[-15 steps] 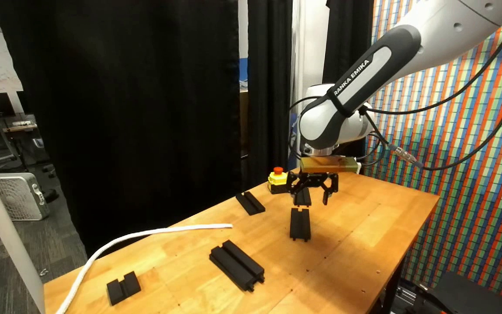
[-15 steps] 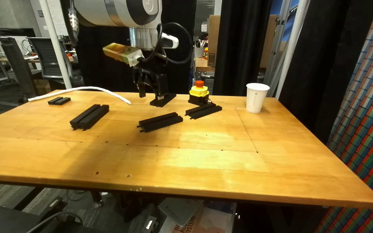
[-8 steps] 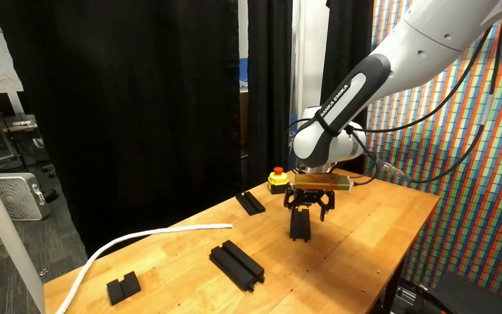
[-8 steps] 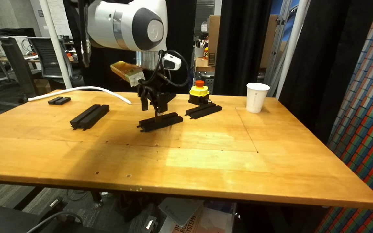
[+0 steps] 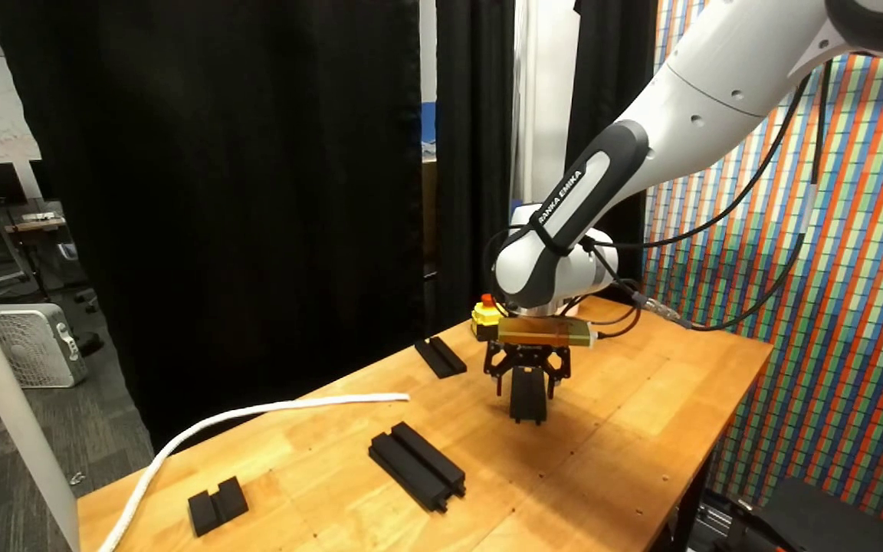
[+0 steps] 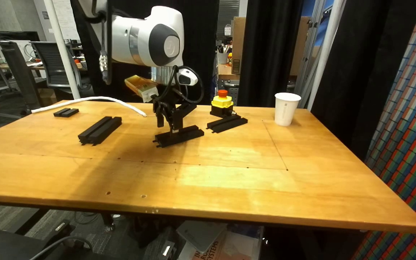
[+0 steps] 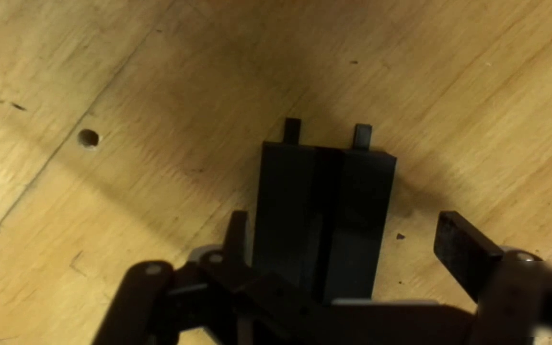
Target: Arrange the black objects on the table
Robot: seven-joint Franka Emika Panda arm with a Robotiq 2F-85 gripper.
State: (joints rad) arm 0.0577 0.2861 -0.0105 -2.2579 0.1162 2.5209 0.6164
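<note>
Pincer (image 5: 525, 389) lowered | spread over grooved black block (image 7: 321, 215) | wood-grain table (image 6: 229, 187)

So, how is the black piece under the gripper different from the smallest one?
The piece under the gripper is longer; the smallest one is shorter. Open fingers flank the first; the smallest lies apart. The first shows two end pegs; the smallest shows none. Both are black and grooved.

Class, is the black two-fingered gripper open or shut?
Open: in the wrist view, the black gripper straddles the grooved black block, fingers apart.
</note>
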